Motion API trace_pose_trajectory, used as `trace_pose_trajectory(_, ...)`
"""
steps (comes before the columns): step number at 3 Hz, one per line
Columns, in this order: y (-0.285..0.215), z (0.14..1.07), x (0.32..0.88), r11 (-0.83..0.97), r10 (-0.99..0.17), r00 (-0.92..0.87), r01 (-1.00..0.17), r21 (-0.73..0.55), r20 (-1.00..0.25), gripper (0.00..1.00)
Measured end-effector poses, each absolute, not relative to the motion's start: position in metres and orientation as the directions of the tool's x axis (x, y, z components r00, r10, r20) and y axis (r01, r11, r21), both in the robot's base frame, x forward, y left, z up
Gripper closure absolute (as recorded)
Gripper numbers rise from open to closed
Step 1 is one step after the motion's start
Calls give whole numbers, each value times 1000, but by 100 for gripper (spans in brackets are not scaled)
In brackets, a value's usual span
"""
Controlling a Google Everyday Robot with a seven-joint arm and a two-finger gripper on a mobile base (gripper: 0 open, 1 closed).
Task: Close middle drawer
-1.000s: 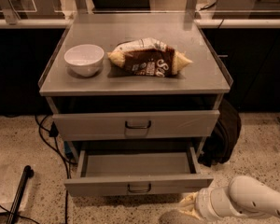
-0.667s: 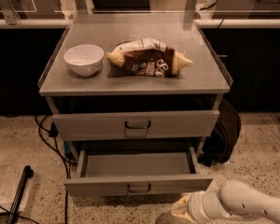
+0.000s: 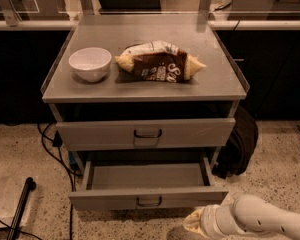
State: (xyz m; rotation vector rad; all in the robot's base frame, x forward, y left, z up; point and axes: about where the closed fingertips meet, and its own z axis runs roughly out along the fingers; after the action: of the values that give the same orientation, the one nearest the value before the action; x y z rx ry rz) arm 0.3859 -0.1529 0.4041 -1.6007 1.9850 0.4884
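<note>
The middle drawer [image 3: 107,200] is pulled out at the bottom middle of the frame, and you can look down into its bare grey inside. The gripper [image 3: 189,227] is low in the frame, just right of the middle, below the drawer's front and near its right half. It sits on the end of the white arm [image 3: 262,219] that comes in from the lower right corner. The gripper is shut, and it does not seem to hold anything.

To do this step well, I think the gripper should press flat on the drawer front near the small dark handle [image 3: 149,202]. A push close to the middle keeps the drawer from twisting and getting stuck. The push should be slow and straight, up the frame, into the cabinet [image 3: 222,81].

The drawer's long side runs left to right. Its front faces the bottom of the frame.
</note>
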Motion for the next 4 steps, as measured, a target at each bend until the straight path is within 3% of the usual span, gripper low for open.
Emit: trace_pose_trajectory(4, -165, 382, 451, 226, -825, 11, -911, -347, -565, 100)
